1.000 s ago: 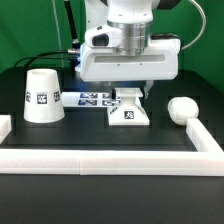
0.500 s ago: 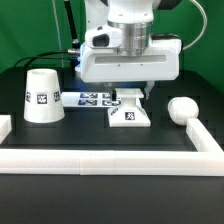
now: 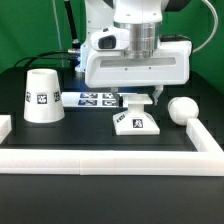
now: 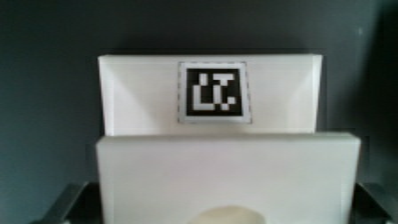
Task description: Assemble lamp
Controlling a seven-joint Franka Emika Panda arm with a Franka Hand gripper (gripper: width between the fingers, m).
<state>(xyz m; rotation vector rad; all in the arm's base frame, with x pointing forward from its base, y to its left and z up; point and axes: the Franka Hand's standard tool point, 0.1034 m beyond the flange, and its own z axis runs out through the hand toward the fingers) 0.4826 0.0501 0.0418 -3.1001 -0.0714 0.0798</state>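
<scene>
Base-handling stage. End effector (image 3: pixel 137 99) over the rear edge of the lamp base (image 3: pixel 135 122) on the bench (image 3: pixel 100 137); fingers are about two-thirds open. Bulb (image 3: pixel 181 108) lies near the base, toward the exterior view's right. Next move likely requires steadying the base squarely.
</scene>
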